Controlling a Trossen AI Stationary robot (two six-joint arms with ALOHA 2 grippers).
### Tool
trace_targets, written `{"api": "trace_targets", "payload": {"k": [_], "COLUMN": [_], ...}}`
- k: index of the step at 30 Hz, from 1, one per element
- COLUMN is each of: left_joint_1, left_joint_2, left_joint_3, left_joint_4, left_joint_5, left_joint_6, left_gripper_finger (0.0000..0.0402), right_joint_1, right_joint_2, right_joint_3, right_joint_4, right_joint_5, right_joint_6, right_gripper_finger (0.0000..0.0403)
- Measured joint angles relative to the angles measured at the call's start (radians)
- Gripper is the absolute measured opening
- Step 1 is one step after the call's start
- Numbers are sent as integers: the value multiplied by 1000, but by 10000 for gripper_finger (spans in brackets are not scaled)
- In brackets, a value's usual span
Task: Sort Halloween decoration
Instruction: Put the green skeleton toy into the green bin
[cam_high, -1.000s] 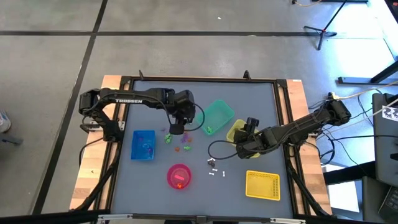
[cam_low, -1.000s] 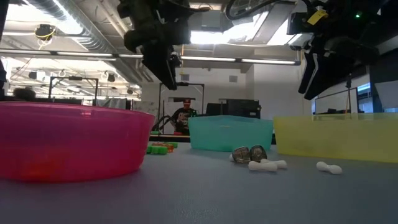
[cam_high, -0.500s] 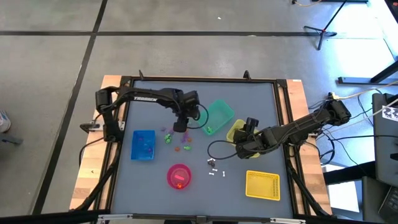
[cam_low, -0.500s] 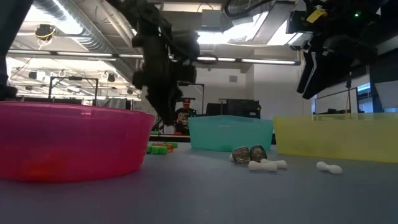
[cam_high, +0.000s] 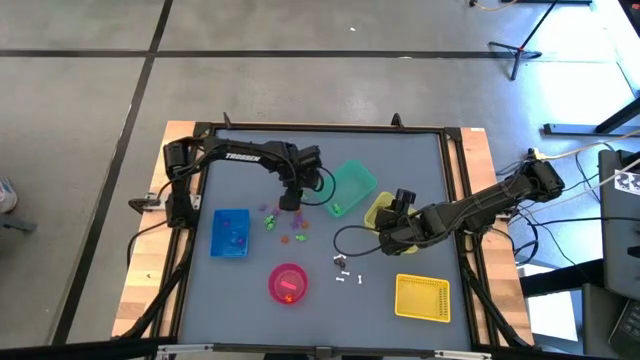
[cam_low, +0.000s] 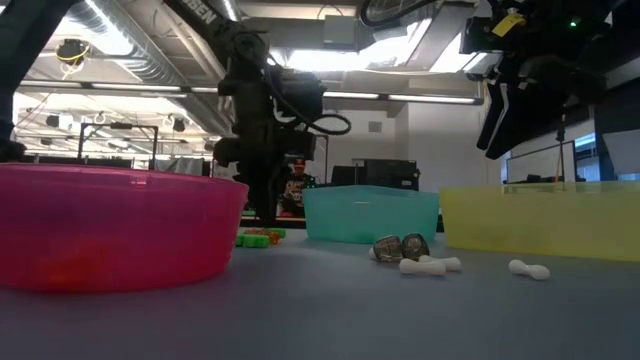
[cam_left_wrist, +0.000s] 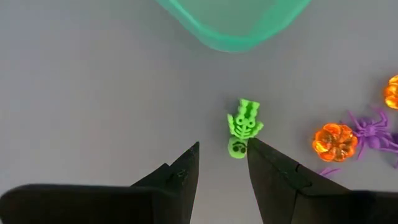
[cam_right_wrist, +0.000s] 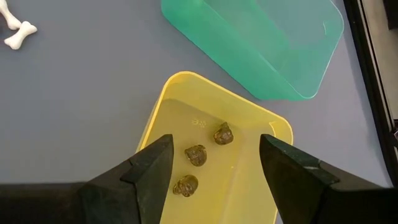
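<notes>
Your left claw (cam_left_wrist: 222, 163) hangs low over the bench (cam_high: 400, 160), fingers part open and holding nothing, the green skeleton trinket (cam_left_wrist: 243, 127) lying just beyond its tips. Orange pumpkin (cam_left_wrist: 334, 140) and purple spider (cam_left_wrist: 372, 132) lie beside it; the green bin (cam_high: 352, 186) sits just right of the claw. Your right claw (cam_right_wrist: 214, 165) hovers part open and empty over the yellow bin (cam_right_wrist: 249, 180), where three dark skulls (cam_right_wrist: 195, 154) rest. White bones (cam_high: 347, 279) lie near the pink bowl (cam_high: 288, 283).

Purple spider (cam_left_wrist: 373, 132) is cut off at the frame edge.
</notes>
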Motion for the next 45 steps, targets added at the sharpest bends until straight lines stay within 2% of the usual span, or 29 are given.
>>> {"api": "trace_targets", "payload": {"k": [9, 24, 35, 45], "left_joint_1": [0, -1, -1, -1], "left_joint_2": [57, 61, 62, 62], "left_joint_3": [1, 2, 1, 0], "left_joint_4": [0, -1, -4, -5], "left_joint_5": [20, 11, 15, 13], "left_joint_6": [-2, -2, -2, -3], "left_gripper_finger": [119, 118, 60, 48], "right_joint_1": [0, 0, 0, 0], "right_joint_2": [0, 0, 0, 0], "right_joint_3": [0, 0, 0, 0], "right_joint_4": [0, 0, 0, 0], "right_joint_5": [0, 0, 0, 0], "right_joint_6": [0, 0, 0, 0], "right_gripper_finger": [237, 237, 237, 237]}}
